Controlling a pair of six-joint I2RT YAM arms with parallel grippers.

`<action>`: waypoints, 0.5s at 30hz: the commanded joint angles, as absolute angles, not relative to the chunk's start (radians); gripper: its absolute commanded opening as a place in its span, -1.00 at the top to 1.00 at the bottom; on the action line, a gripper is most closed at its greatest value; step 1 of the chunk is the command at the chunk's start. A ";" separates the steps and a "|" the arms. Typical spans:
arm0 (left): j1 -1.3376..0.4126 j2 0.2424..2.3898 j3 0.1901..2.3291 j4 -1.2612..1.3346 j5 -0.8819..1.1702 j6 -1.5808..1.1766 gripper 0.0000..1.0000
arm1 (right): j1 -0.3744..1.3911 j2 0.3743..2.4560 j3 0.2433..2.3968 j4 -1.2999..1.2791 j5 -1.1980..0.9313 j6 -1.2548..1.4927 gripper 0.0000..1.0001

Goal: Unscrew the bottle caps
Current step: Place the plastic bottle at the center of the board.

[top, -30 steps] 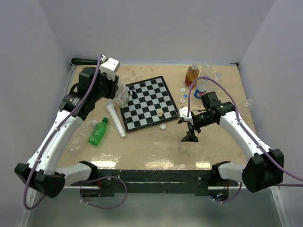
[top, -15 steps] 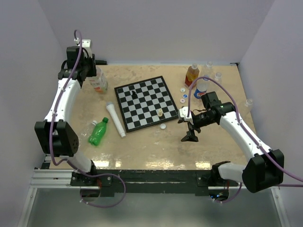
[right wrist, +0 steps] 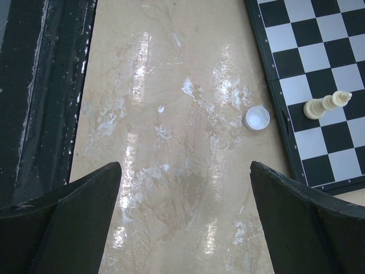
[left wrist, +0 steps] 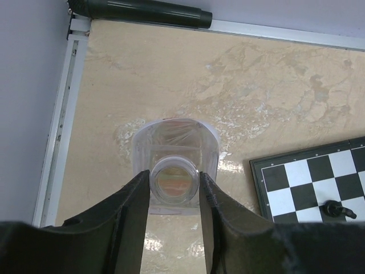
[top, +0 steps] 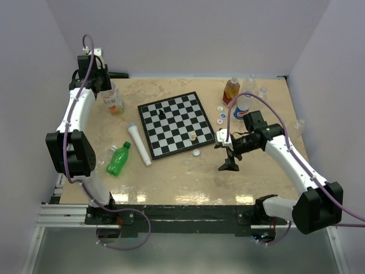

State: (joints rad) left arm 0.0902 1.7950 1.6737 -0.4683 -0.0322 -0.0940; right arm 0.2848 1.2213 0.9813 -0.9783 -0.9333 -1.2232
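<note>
My left gripper (left wrist: 174, 181) is shut on the open, capless neck of a clear orange-labelled bottle (left wrist: 175, 137), which is upright at the table's back left corner (top: 113, 100). My right gripper (right wrist: 185, 171) hangs open over bare table, nothing between its fingers; in the top view it is right of the board's near corner (top: 229, 164). A loose white cap (right wrist: 256, 118) lies ahead of it by the chessboard edge. A green bottle (top: 118, 160) lies on its side with its cap on. An orange bottle (top: 231, 90) and a blue-white labelled bottle (top: 242, 107) stand at the back right beside loose caps (top: 220, 113).
A chessboard (top: 177, 123) with a black piece (top: 162, 113) and a white piece (top: 193, 136) fills the middle. A long white tube (top: 140, 144) lies at its left. Small clear bottles (top: 263, 91) stand at the back right. A dark bar (left wrist: 140, 11) runs along the back edge.
My left arm has swung from the chessboard's left edge to the back left corner, carrying the orange-labelled bottle with it. The right arm has not moved.
</note>
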 commanded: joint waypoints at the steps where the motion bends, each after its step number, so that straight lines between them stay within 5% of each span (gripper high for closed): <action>1: 0.089 1.784 1.724 -0.454 -0.058 -0.110 0.09 | 0.281 1.206 0.983 -0.966 -0.950 -1.216 -0.97; 7: 0.090 1.769 1.740 -0.463 -0.060 -0.112 -0.22 | 0.281 1.207 0.982 -0.966 -0.950 -1.216 -0.97; 15: 0.091 1.717 1.764 -0.482 -0.064 -0.104 -0.28 | 0.281 1.206 0.980 -0.965 -0.945 -1.216 -0.97</action>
State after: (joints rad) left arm 0.0902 1.7931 1.7153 -0.4877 -0.0509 -0.0948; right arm 0.2852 1.2213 0.9810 -0.9756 -0.9333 -1.2228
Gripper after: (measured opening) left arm 0.636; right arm 0.983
